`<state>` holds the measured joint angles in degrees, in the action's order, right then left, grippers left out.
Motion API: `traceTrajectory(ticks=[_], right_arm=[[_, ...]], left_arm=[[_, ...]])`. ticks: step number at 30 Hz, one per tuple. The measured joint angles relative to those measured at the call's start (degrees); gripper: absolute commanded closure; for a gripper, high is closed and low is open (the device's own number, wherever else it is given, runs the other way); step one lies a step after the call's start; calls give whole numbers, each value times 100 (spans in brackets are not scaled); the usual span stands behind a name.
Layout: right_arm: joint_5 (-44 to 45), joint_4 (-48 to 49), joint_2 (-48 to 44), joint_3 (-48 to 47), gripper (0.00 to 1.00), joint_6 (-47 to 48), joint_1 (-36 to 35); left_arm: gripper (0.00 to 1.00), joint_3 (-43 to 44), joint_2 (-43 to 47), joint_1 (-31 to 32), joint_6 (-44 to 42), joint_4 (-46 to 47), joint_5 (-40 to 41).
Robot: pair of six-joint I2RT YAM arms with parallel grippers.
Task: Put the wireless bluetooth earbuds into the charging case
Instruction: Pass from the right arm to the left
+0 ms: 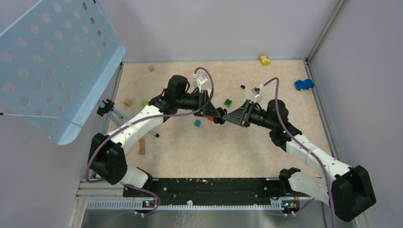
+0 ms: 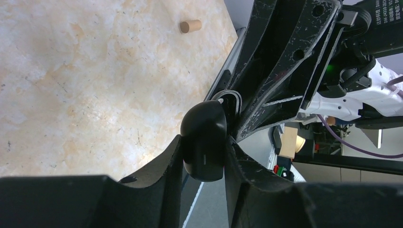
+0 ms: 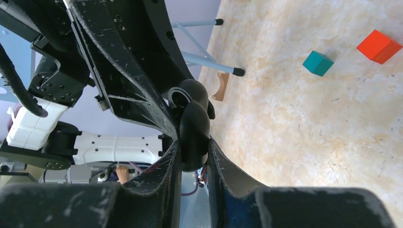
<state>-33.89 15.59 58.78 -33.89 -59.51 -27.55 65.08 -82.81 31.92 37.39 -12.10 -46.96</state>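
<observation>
Beige tabletop (image 1: 266, 142) below; left claw (image 1: 218, 116), right claw (image 1: 226, 117) both clamp black charging case (image 2: 205, 137); contents hidden.

There is a black charging case (image 2: 204, 142), a teal cube (image 3: 317, 63), a red cube (image 3: 379, 46) and a mottled beige table (image 3: 309, 133).

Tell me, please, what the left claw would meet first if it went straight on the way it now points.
Most likely the right claw: it faces the left claw tip to tip, and both appear to pinch the same black case.
</observation>
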Motion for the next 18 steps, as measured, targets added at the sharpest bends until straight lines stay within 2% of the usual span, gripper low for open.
traceTrajectory(ticks=[1,6,11,18], right_arm=[[-2,-4,0,0,100,7,0],[17,-66,0,0,67,46,0],[13,-61,-33,-2,50,31,11],[-212,400,-229,22,47,-181,188]], left_arm=[[74,0,0,0,13,2,-2],[87,-4,-26,0,24,4,-7],[95,-7,-26,0,61,22,-33],[100,-341,-26,-192,636,874,-586]])
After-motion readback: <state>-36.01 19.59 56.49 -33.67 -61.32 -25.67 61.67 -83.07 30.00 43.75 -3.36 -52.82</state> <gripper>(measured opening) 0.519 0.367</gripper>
